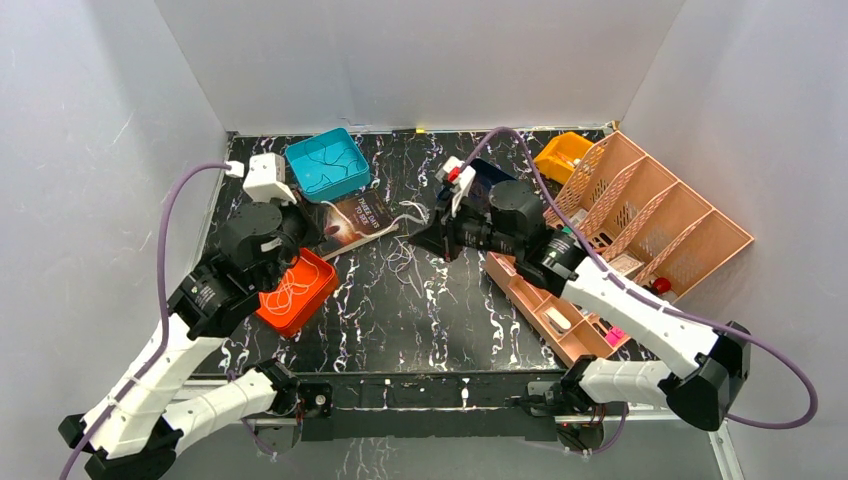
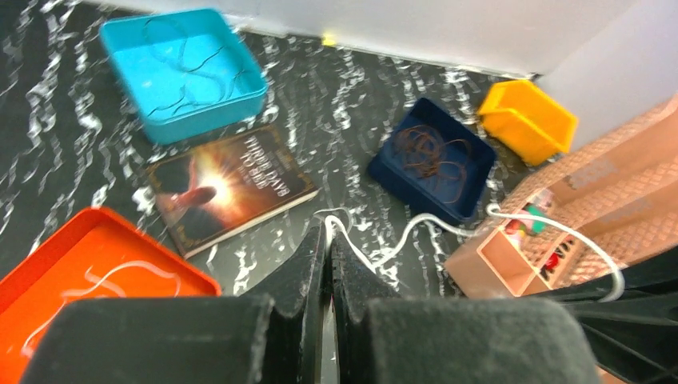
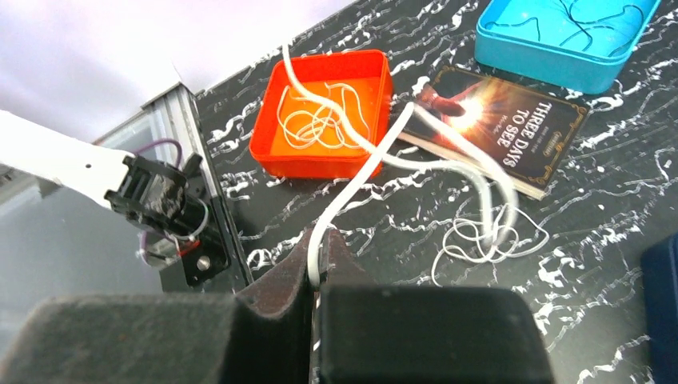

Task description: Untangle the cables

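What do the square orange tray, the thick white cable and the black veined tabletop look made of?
The square orange tray looks like smooth moulded plastic, with a slight sheen. The thick white cable seems plastic- or rubber-sheathed, bending in soft curves. The black veined tabletop could be marble-look laminate or stone; the veining fits both.

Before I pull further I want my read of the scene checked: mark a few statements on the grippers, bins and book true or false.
1. The right gripper is shut on the white cable. True.
2. The left gripper is open. False: it is shut, also on the white cable.
3. The teal bin holds pale wires. False: it holds thin dark wires.
4. The orange bin holds thin white wires. True.
5. The book lies in the teal bin. False: it lies on the table beside it.
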